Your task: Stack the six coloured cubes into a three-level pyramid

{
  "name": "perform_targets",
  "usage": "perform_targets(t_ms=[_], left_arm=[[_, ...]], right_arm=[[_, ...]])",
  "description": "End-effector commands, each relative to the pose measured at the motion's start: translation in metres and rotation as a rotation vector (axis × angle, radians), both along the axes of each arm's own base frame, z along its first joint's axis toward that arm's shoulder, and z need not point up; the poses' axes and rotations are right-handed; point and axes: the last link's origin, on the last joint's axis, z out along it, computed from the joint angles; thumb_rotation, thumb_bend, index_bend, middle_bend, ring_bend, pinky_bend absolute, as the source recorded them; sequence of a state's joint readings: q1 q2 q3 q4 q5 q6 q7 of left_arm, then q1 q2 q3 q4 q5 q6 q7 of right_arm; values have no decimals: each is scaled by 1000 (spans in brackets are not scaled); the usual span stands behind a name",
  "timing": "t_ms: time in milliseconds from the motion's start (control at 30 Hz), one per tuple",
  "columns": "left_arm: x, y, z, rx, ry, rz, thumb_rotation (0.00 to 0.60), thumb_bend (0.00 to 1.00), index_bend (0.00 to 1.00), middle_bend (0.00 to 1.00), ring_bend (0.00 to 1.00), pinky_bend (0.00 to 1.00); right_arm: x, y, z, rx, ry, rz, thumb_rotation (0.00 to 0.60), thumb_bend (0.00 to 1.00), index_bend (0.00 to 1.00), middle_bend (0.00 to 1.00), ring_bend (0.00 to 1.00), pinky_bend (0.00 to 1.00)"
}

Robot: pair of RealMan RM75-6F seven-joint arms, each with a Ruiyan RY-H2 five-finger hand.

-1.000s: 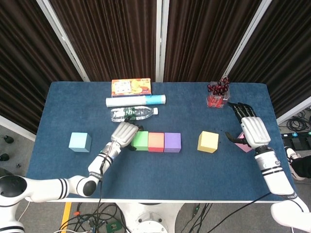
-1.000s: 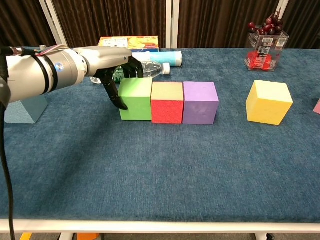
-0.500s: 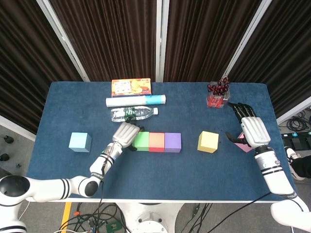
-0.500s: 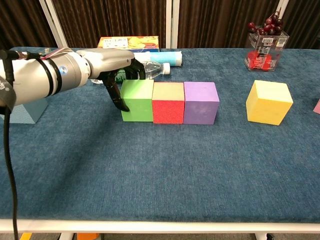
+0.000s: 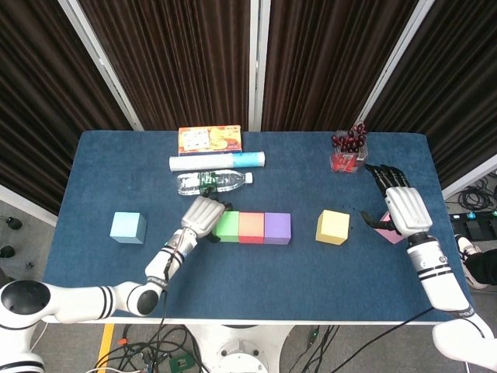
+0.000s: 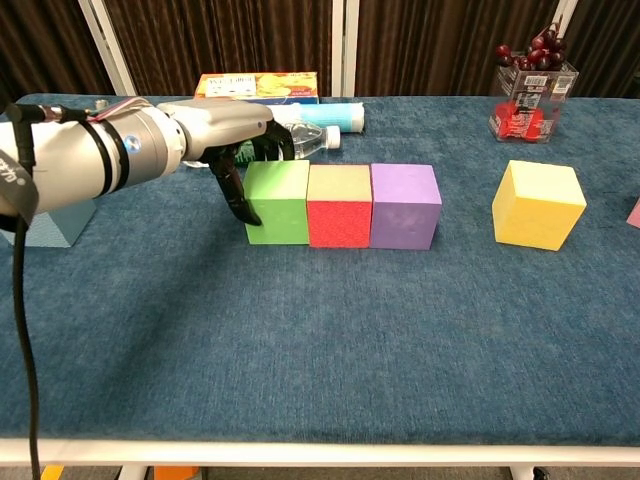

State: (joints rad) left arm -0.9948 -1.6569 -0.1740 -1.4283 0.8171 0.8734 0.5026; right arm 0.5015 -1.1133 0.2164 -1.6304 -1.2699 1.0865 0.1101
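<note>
Green (image 5: 227,226), red (image 5: 251,228) and purple (image 5: 277,228) cubes stand touching in a row at mid-table. My left hand (image 5: 200,216) presses against the green cube's (image 6: 277,202) left side, thumb on its left face and fingers curled over its far edge, without lifting it. A yellow cube (image 5: 332,227) stands alone to the right, and a light blue cube (image 5: 127,228) far left. My right hand (image 5: 400,206) hovers with fingers stretched out above a pink cube (image 5: 392,231), which it partly hides. In the chest view only the pink cube's edge (image 6: 634,212) shows.
Behind the row lie a clear water bottle (image 5: 211,182), a white and blue tube (image 5: 217,161) and a snack box (image 5: 210,140). A clear container of cherries (image 5: 347,153) stands at the back right, just beyond my right hand.
My left hand has slid a little to the right, and the green, red and purple row has shifted right with it. The right hand has not moved.
</note>
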Motion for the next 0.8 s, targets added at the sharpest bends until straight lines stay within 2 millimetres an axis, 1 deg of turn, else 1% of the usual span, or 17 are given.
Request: perform_targets(t_ms=[33,200,467,600,733,800], left_arm=[[0,-1,0,-1,1,0,600,129,299,385,272,40],[0,-1,0,-5,7,2,600,128,265,354,272,40],[2,-3,0,-9,14,-3,600,128,235,331,272,40],[4,-4,0,-10,10,-5,600,128,205,301,270,40],[5,-5,1,-15,4,-5,600,124,177,238,216,40],[5,-5,2,-19,2,-3,600,123,171,221,207,40]], right_arm=[[0,0,0,-2,-1,1,600,215,0,95,0,0],[0,0,1,-5,-4,2,600,216,0,95,0,0],[-1,0,2,-7,-8,2,600,218,0,95,0,0],[-1,1,2,-9,-7,2,600,219,0,95,0,0],[-1,1,2,-11,-8,2,600,219,0,95,0,0],[-1,1,3,-12,-7,1,600,220,0,95,0,0]])
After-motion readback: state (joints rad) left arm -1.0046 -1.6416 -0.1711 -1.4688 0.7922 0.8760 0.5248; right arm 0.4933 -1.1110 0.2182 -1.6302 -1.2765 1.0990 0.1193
